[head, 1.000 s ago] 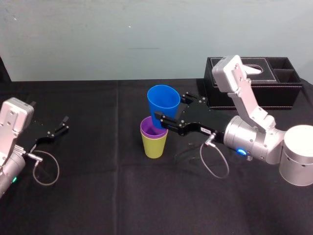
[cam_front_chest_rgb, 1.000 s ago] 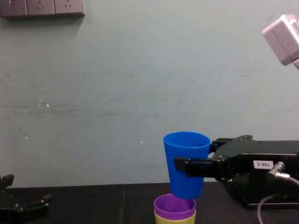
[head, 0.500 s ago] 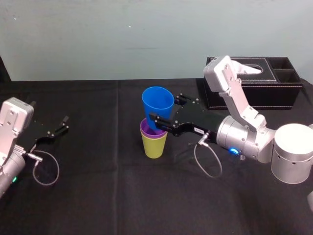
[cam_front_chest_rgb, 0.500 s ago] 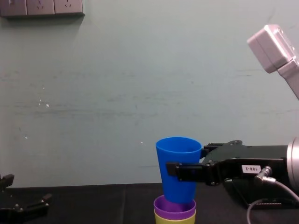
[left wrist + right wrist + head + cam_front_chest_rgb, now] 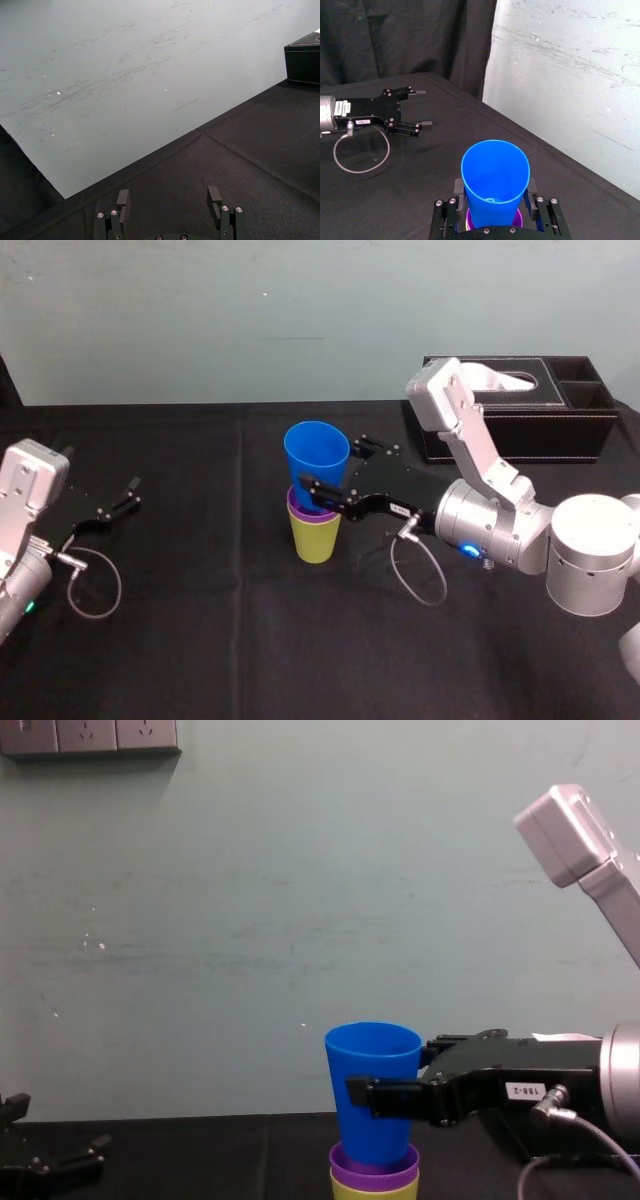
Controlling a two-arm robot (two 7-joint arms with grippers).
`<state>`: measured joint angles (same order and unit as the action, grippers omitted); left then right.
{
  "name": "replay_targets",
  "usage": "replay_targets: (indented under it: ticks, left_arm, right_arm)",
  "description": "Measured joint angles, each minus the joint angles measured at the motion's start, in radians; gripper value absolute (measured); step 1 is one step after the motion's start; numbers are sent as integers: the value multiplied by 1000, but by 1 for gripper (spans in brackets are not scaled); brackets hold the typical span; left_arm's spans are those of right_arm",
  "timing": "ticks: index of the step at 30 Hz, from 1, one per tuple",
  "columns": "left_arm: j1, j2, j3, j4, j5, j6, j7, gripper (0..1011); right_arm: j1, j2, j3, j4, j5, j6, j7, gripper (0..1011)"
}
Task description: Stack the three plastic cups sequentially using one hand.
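On a table draped in matte black cloth (image 5: 250, 640), the left gripper (image 5: 134, 492) lies idle well to the left of the yellow-green cup (image 5: 316, 537), its two thin black fingers spread apart around nothing. The yellow-green cup stands upright near the table's middle, and the purple cup (image 5: 295, 504) is nested inside it, with just its rim band showing above. The blue cup (image 5: 316, 462) is upright directly over the yellow-green cup, its narrow base dipping into the purple cup's mouth. The right gripper (image 5: 495, 196), reaching in from the right of the yellow-green cup, clamps the blue cup's sides between flat black fingers. The stack looks nearly finished: two cups are joined, and what seems left is lowering the blue cup fully and letting go. All three cups are smooth, thin-walled plastic, tapered, with round open rims. A black tissue box (image 5: 560, 420) with pale stitching sits behind and right of the yellow-green cup.
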<state>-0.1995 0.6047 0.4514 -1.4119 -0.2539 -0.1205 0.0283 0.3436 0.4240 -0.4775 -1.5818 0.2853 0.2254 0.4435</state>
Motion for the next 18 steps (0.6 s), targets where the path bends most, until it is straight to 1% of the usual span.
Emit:
replay_targets:
  ticks: [18]
  left_arm:
    - [0,0,0,0,0,0,0,1010]
  right_arm:
    - [1,-11,-4,27,-7,-6,-1,707]
